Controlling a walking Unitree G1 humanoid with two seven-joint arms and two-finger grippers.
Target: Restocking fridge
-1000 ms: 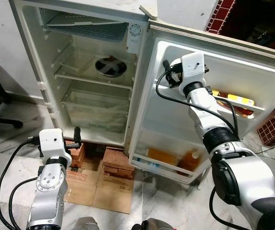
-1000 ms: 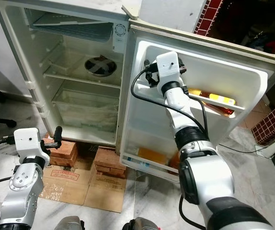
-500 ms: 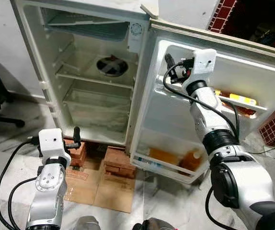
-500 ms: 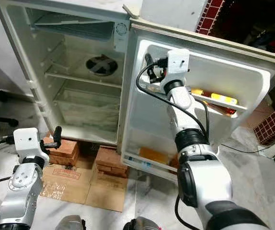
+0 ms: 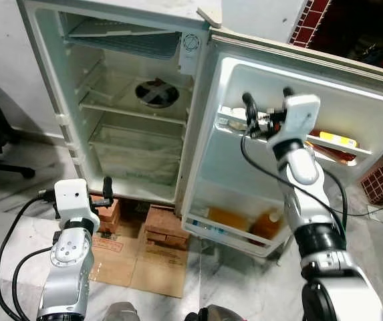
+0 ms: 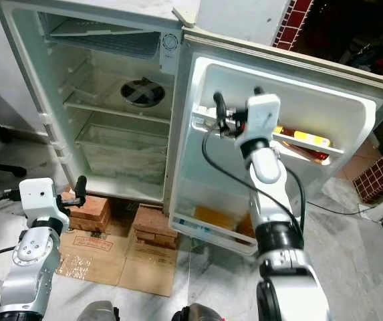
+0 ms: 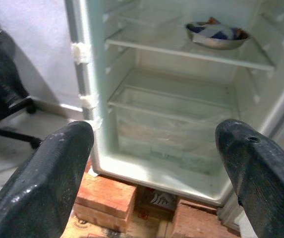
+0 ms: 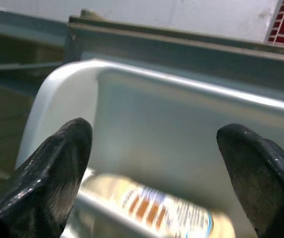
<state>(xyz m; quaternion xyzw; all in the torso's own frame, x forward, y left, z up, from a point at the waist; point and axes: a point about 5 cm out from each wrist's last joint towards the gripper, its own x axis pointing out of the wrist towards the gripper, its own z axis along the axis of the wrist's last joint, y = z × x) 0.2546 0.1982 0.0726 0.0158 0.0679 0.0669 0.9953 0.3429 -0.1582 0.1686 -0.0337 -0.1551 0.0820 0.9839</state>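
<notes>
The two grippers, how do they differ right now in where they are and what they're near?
The right gripper is raised at the upper shelf of the open fridge door; the left gripper hangs low near the bricks under the fridge. The right gripper is close to a bottle; the left gripper faces the fridge's inner shelves from farther away. Both are open and hold nothing.

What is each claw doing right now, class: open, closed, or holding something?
Left claw: open, holding nothing, low in front of the fridge.
Right claw: open, holding nothing, up at the door shelf.
</notes>
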